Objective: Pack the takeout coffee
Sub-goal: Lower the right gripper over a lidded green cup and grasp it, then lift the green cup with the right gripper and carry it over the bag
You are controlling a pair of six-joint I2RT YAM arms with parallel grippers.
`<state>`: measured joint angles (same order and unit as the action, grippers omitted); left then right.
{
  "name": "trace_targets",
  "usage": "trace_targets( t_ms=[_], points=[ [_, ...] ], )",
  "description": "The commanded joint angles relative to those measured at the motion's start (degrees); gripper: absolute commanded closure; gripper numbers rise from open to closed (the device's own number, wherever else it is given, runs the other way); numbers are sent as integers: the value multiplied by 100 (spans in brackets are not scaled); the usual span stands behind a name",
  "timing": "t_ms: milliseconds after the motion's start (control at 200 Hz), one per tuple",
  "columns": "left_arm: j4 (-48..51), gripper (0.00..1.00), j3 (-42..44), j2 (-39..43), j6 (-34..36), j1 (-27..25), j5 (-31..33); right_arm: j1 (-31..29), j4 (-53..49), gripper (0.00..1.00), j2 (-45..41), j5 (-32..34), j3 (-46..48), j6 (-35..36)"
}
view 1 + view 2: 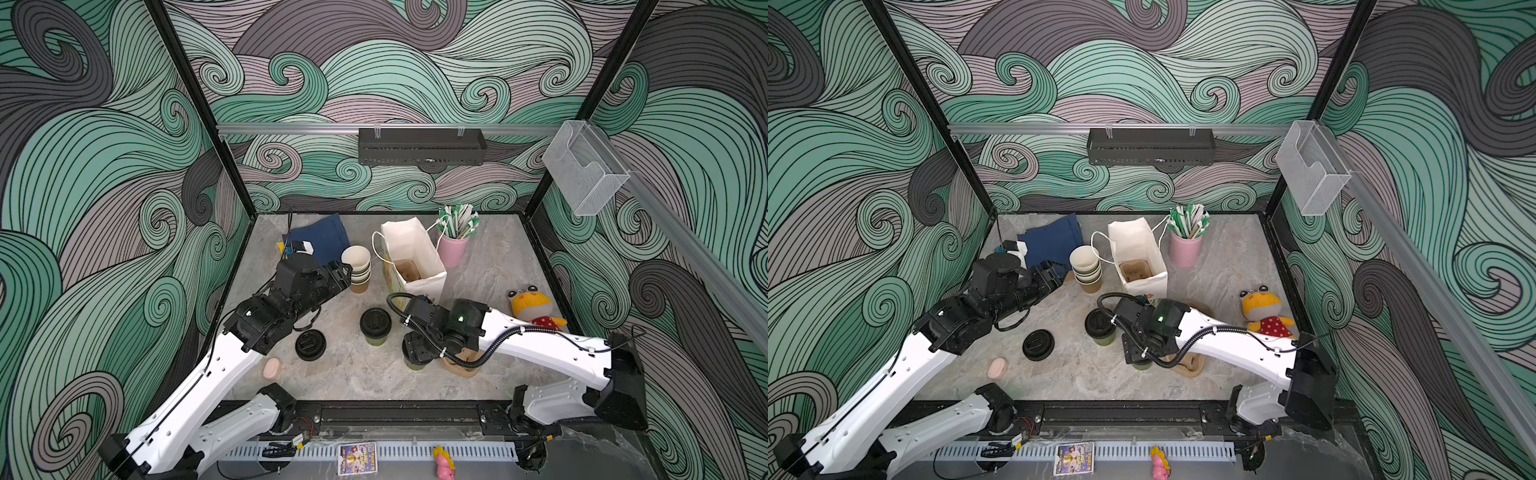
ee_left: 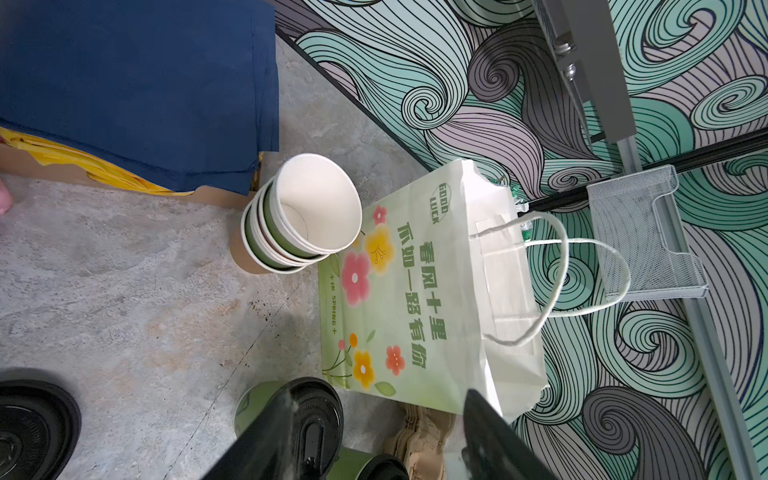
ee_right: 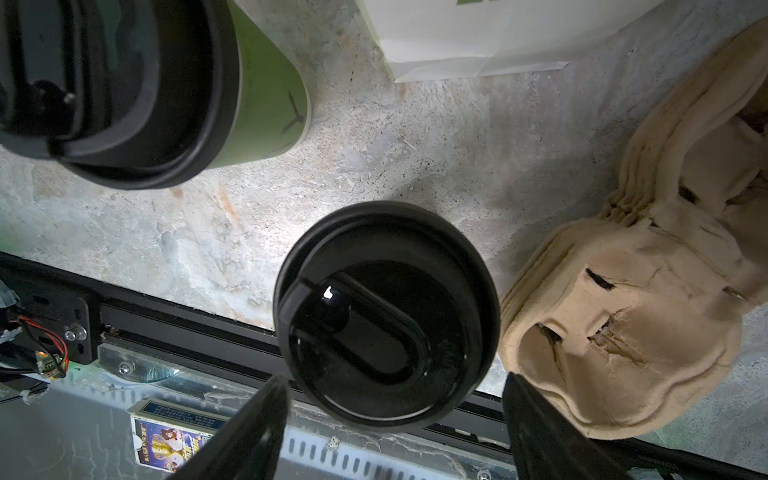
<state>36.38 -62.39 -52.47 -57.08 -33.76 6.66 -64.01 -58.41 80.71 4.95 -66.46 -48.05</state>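
Takeout coffee: the nearer cup point(image 1: 414, 365) stands upright on the marble table point(image 1: 490, 282) close to the front edge, its black sip lid point(image 3: 386, 316) pressed on. The right gripper point(image 3: 395, 378) hangs straight over it. Its jaws are spread wider than the lid, one finger on each side, and grip nothing. Just beside this cup lies a stack of brown pulp carriers point(image 3: 623, 311), partly under the right arm in both top views.

A little farther back and toward the left, the second cup point(image 1: 376, 337) also stands upright and lidded, with bare table all round it. Left of it lies a low stack of loose black lids point(image 1: 310, 344), with a small pink oval object point(image 1: 272, 368) nearer the front. A yellow plush toy point(image 1: 532, 309) lies by the right wall.

Farther back, the left gripper point(image 2: 380, 392) is higher than a stack of empty cups point(image 1: 356, 266). Its jaws are parted and hold nothing. No fingertip touches the stack. Beside that stack stands the white paper bag point(image 1: 411, 257), open at the top, with a brown carrier point(image 1: 409, 270) in its bottom. Both coffees are outside it.

Against the back wall sit a folded blue cloth point(image 1: 324, 239) and a pink cup of straws point(image 1: 453, 249).
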Motion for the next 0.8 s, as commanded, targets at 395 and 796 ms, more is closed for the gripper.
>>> trace_targets(
  t_ms=[395, 796],
  points=[
    [-25, 34, -131, -135, 23, 62, -116, 167, -17, 21, 374, 50, -331, 270],
    [-30, 33, -142, -158, 47, 60, -121, 168, -23, 23, 583, -51, -271, 226]
  ],
)
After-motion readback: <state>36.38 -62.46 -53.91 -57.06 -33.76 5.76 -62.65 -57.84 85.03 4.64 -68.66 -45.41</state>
